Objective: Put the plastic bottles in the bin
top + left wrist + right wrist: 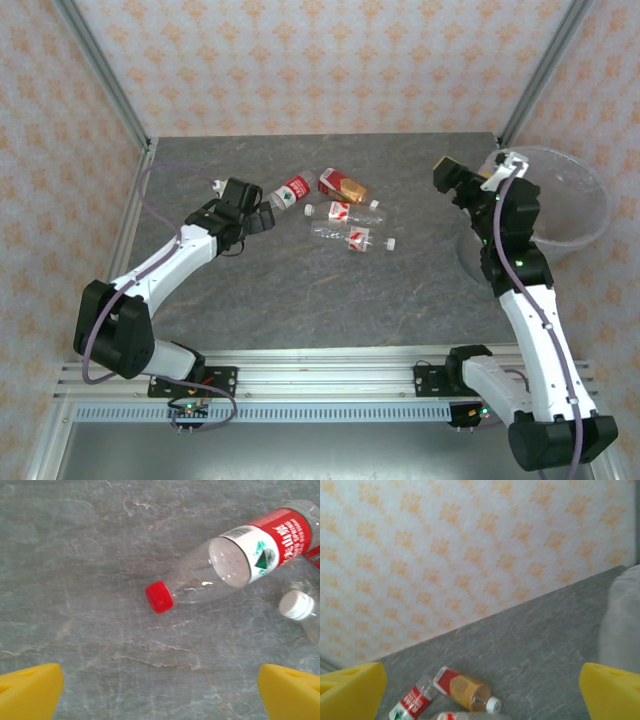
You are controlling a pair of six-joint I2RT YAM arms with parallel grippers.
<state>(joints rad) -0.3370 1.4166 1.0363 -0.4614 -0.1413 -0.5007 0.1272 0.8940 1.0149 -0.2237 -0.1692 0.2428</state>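
Pointing at the bottles from the left side of the grey table (300,290), the left gripper (264,220) had its yellow fingers (30,690) spread wide apart, empty. Just beyond it lay a red-labelled bottle (235,560) on its side, red cap (159,597) towards the gripper. To its right lay a copper-brown bottle (343,186), and nearer, two white-and-red-labelled bottles (340,212), all close together mid-table. Further right, the right gripper (447,175) was raised and faced the cluster, its fingers (612,692) also parted with nothing between them. At the far right edge of the table stood the bin (575,215), well apart from the bottles.
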